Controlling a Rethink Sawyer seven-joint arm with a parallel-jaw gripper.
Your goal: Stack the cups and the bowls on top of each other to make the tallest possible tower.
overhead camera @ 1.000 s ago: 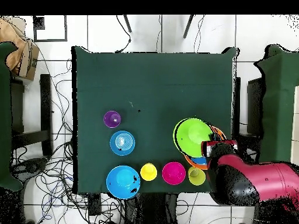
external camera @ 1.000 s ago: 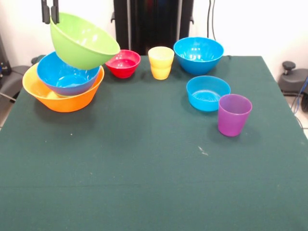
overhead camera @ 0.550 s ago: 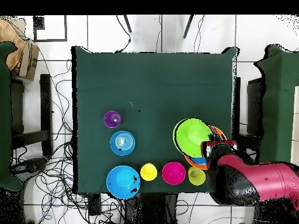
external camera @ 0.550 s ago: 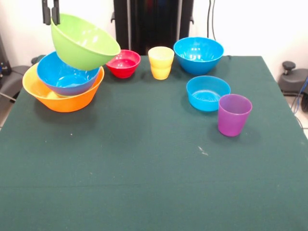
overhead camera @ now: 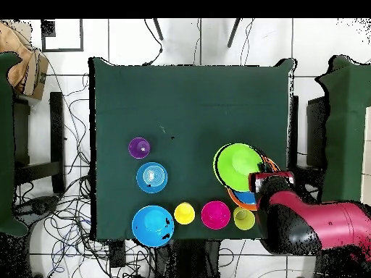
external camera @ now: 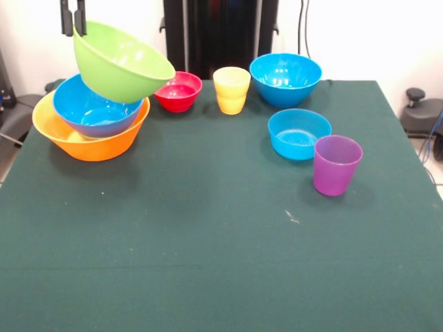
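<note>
Nearest the front camera, a wide stretch of the dark green table (external camera: pixel 208 249) lies bare, with a few pale specks on the cloth. Farther back on the right stands a translucent purple cup (external camera: pixel 336 164), upright, and just beyond it a shallow blue bowl (external camera: pixel 299 133). On the left, the huge orange-yellow bowl (external camera: pixel 90 142) holds a large blue bowl (external camera: pixel 97 111) nested inside it. Above these, a lime green bowl (external camera: pixel 121 62) hangs tilted in the air, its opening turned up and to the right, its lower side hiding part of the blue bowl's rim. The gripper (external camera: pixel 73 19) pinches the green bowl's far left rim between two dark fingers; the arm above is cut off by the top edge. Along the far side sit a small red bowl (external camera: pixel 178 90), partly covered by the green bowl, a yellow cup (external camera: pixel 231 90) and another large blue bowl (external camera: pixel 285 79). From overhead, a small yellow-green piece (overhead camera: pixel 244 218) sits beside the red bowl, too unclear to name, and the red arm (overhead camera: pixel 319 228) covers part of the nested bowls. Cables trail over the white tiled floor (overhead camera: pixel 181 40) around the table.
</note>
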